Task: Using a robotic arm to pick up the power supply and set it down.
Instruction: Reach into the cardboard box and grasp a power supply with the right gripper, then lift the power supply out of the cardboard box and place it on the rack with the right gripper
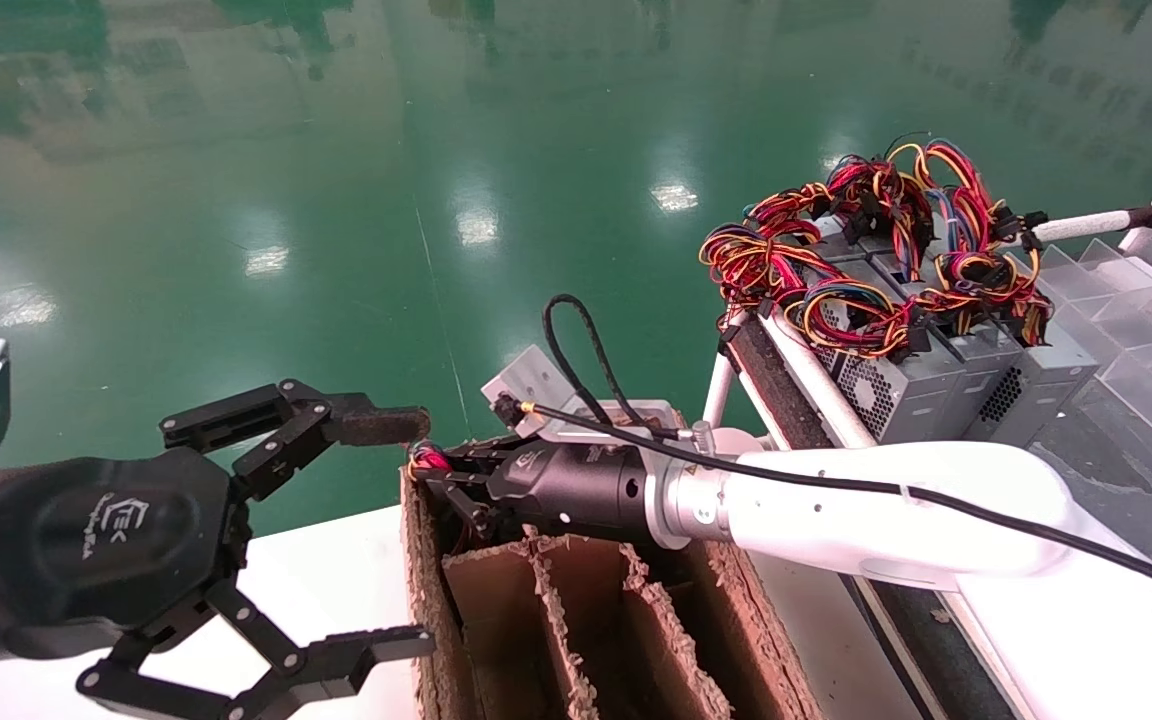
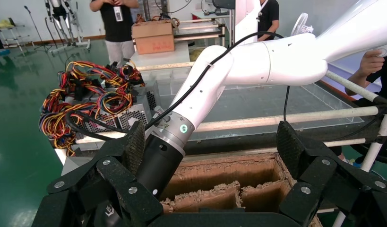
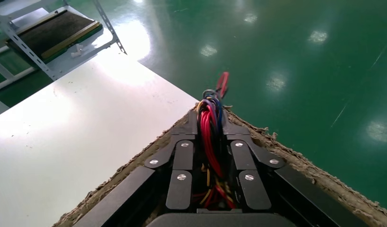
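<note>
My right robotic arm (image 1: 836,505) reaches left across a brown cardboard box (image 1: 576,620). Its right gripper (image 1: 433,472) sits at the box's far left corner, shut on a bunch of red, blue and black wires (image 3: 208,137) that runs up between its fingers (image 3: 182,163). These wires (image 1: 428,459) belong to the power supply, whose grey body is hidden down in the box. My left gripper (image 1: 386,535) hangs open and empty left of the box, above the white table (image 1: 336,570). The left wrist view shows the right arm's black wrist (image 2: 158,163) entering the box (image 2: 229,172).
Several more grey power supplies (image 1: 896,395) with tangled wires (image 1: 866,235) stand on a rack at the back right, also visible as power supplies (image 2: 113,113). Cardboard dividers (image 1: 661,640) split the box into compartments. Clear plastic trays (image 1: 1136,320) lie far right. People (image 2: 116,23) stand behind.
</note>
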Available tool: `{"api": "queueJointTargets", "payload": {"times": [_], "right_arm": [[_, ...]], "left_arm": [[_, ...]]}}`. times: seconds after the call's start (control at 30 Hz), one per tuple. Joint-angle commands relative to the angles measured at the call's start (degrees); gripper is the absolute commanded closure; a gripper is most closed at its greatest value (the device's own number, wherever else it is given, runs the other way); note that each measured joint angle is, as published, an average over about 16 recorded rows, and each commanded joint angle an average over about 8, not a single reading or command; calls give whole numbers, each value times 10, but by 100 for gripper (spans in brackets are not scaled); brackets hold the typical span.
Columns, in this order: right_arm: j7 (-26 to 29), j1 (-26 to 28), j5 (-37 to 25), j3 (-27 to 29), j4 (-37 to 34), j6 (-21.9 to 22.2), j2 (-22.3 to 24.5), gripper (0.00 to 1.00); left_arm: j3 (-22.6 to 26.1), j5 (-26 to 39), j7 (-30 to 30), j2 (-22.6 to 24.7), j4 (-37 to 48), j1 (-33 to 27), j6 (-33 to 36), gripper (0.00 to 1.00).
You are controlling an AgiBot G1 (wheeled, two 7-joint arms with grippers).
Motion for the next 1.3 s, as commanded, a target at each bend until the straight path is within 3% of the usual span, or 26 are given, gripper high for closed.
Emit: {"api": "queueJointTargets", "payload": {"times": [0.03, 0.4, 0.8, 1.3], "right_arm": [[-2, 0, 1, 1, -4, 0, -1, 100], [-20, -12, 29, 21, 4, 2, 14, 100], [-34, -20, 106, 76, 62, -24, 75, 100], [-13, 1, 174, 142, 141, -45, 163, 100]], "left_arm": [[0, 0, 0, 0, 0, 0, 0, 0], [0, 0, 0, 0, 0, 0, 0, 0], [1, -1, 0, 0, 0, 0, 0, 0], [1, -1, 1, -1, 0, 0, -1, 0]]}}
